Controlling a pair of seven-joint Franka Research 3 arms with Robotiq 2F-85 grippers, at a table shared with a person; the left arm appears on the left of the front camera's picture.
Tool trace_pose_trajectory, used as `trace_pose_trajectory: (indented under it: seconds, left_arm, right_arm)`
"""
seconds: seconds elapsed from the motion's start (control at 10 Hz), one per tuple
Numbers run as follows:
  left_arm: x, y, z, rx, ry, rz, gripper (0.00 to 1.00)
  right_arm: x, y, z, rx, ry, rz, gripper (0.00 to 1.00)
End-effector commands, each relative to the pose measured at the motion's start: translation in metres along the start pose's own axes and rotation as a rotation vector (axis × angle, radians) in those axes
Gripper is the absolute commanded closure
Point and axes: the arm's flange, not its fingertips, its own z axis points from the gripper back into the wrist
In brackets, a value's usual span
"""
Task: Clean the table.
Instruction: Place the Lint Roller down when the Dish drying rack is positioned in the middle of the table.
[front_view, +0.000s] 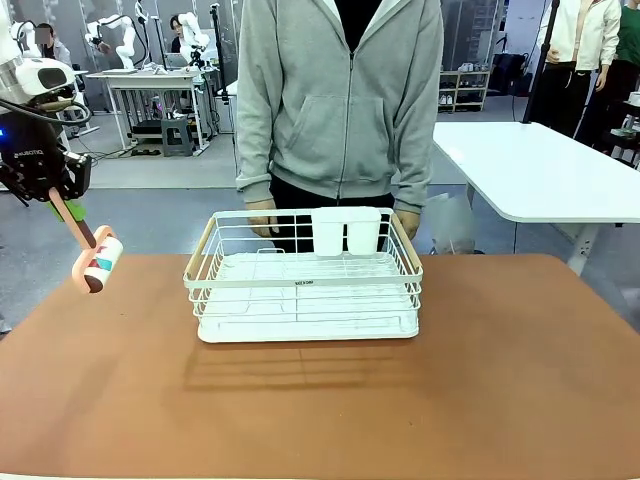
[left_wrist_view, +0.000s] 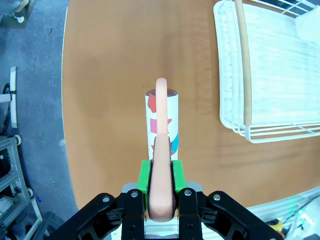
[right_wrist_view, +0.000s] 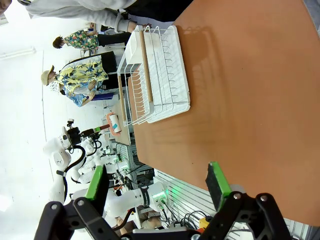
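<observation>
The reddish-brown table (front_view: 500, 380) spreads across the front view. My left gripper (front_view: 55, 195) hangs above its far left corner, shut on the pink handle of a lint roller (front_view: 100, 262). The roller's patterned white roll tilts down and hovers just over the table edge. In the left wrist view, the green pads (left_wrist_view: 144, 175) clamp the handle and the lint roller (left_wrist_view: 161, 120) points out over the table (left_wrist_view: 110, 75). My right gripper (right_wrist_view: 156, 180) stands open above the table (right_wrist_view: 250, 75) with nothing between its fingers. The lint roller (right_wrist_view: 114, 122) appears small and far off.
A white wire rack (front_view: 300, 283) with wooden handles sits mid-table, with two white cups at its back. A person in a grey hoodie stands behind it, hands (front_view: 262, 222) at the far rim. A white-topped table (front_view: 540, 170) stands at the right rear.
</observation>
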Motion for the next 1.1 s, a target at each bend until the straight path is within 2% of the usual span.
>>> trace_pose_trajectory:
  seconds: [0.0,1.0]
  left_arm:
    - [0.0029,0.0006,0.004,0.001,0.01,-0.002,0.78]
    - [0.0029,0.0006,0.004,0.001,0.01,-0.002,0.78]
  right_arm:
    - [-0.0007,0.0027,0.0011,0.005,-0.002,0.008,0.0]
    - [-0.0007,0.0027,0.0011,0.005,-0.002,0.008,0.0]
